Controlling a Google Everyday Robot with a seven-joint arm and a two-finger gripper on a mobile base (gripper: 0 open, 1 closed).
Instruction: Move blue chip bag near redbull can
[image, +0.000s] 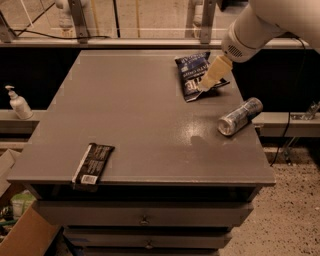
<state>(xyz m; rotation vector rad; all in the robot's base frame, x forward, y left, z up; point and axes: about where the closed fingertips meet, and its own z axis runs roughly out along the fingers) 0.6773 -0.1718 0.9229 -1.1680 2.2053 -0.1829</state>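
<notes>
Blue chip bag (196, 75): far right corner of desk (130, 125), flat. Redbull can (240, 116): on its side, right edge, near. Gripper (206, 86): above bag, open. Step: moving empty toward can

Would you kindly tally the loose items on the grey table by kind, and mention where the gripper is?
Chip bags: 1, the blue chip bag
Cans: 1, the redbull can, on its side
Flat wrappers: 1, the black wrapper
Total: 3
The gripper is above the blue chip bag, at the table's far right.
</notes>
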